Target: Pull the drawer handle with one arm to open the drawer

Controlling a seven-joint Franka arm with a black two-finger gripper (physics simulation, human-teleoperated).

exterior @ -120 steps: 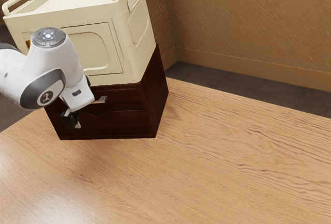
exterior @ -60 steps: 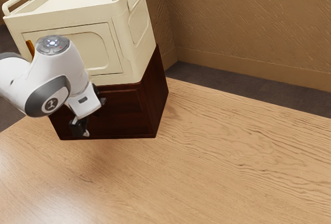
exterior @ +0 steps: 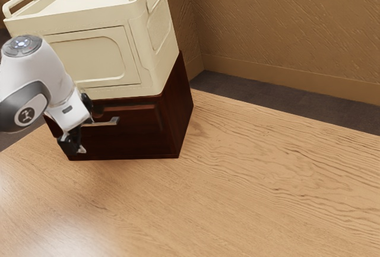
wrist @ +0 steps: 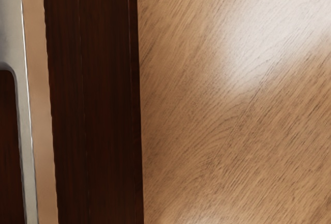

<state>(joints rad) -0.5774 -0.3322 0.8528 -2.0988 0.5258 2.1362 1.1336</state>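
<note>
Gripper (exterior: pixel 86 132) spread wide – its 2 fingers clamped on nothing – we have the metal handle (exterior: pixel 108 121) close by, on the front of the dark cabinet (exterior: pixel 179 105).

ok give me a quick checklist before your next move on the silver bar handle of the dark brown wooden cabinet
1. Silver bar handle unobstructed at its exposed end: ok
2. Black two-finger hand close to the handle: ok
3. Hand open: ok, fingers apart
4. Hand shut on the handle: not ok
5. Cream boxy container resting on the dark brown wooden cabinet: ok
6. Drawer pulled out far enough: not ok
</note>
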